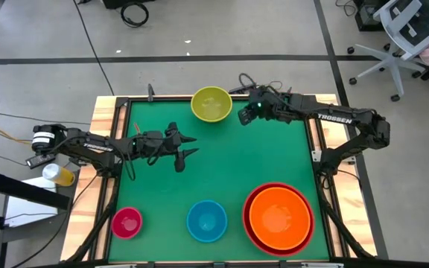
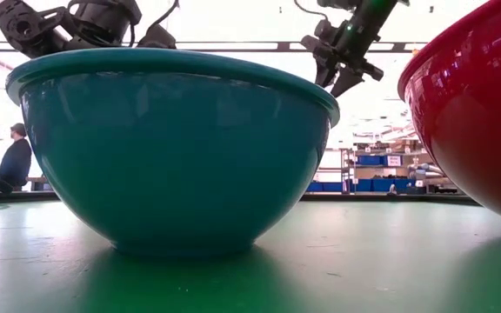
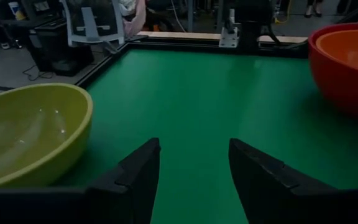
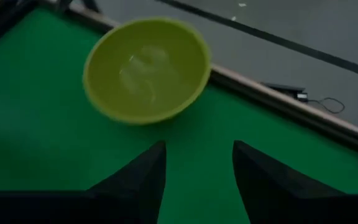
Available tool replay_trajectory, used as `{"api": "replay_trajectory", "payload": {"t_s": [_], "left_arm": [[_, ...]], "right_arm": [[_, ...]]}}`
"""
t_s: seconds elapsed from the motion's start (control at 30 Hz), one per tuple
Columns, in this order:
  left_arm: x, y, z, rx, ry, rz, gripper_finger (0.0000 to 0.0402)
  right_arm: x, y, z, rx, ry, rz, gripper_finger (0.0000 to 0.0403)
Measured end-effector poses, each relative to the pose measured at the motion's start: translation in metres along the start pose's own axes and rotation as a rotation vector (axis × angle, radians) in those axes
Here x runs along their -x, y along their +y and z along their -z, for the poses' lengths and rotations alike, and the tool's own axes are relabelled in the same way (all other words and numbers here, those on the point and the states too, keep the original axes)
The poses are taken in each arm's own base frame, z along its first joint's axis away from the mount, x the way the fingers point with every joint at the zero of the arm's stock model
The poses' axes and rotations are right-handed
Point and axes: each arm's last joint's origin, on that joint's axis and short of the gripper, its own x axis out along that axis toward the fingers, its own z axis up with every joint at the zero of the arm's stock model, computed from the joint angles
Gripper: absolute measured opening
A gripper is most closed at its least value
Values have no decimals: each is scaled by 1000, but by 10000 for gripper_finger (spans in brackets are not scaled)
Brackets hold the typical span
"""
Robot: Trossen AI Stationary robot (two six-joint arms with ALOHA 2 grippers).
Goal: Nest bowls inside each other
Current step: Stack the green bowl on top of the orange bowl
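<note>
The yellow-green bowl (image 1: pixel 211 103) sits at the far edge of the table (image 1: pixel 229 171), hard by the rim, and the right gripper (image 1: pixel 246 115) hangs just beside it, fingers parted and holding nothing; the wrist view shows the bowl ahead of the open jaws, not between them. The risk, to my eye: a bowl this close to the edge could get nudged off if a finger lands on the outside wall instead of straddling the rim; a thin plastic lip may also slip out of a shallow pinch on the lift. The orange bowl (image 1: pixel 278 216) already sits inside the red bowl (image 1: pixel 253 232) at the near right; the blue bowl (image 1: pixel 206 221) and pink bowl (image 1: pixel 126 222) stand apart along the near edge. The left gripper (image 1: pixel 187 145) waits over mid-table, jaws half open, touching nothing; the yellow-green bowl lies off to one side of it.
</note>
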Motion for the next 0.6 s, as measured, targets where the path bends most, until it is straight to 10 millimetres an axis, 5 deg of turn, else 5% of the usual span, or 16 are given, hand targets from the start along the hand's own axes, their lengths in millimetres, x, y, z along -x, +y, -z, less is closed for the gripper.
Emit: {"api": "replay_trajectory", "payload": {"t_s": [0.37,0.6], "left_arm": [[-1,8,1,21,6,-37,194],[-2,17,0,3,1,-75,194]], "right_arm": [[-84,-20,1,-93,219,39,189],[-110,-11,-19,-145,258,-42,189]]}}
